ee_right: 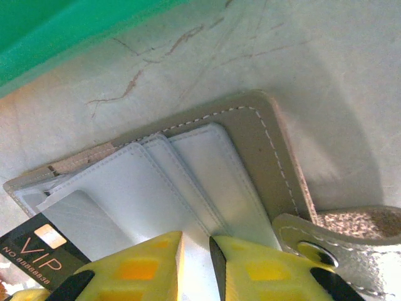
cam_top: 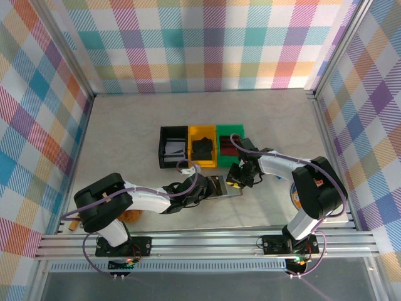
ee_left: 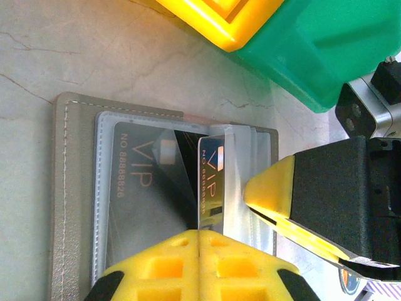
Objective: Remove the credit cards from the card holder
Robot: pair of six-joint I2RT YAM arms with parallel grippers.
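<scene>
- I see the open grey bifold card holder flat on the marbled surface, at 6 o'clock of the green plastic bin
- Left fingers clenched on a dark VIP credit card, tilted up from its pocket
- Right fingers nearly closed, gripping nothing, over the holder's pale pockets

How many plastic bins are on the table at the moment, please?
3, in a row beyond the card holder: the black bin on the left, the yellow bin in the middle, the green bin on the right. None seems hidden.
</scene>
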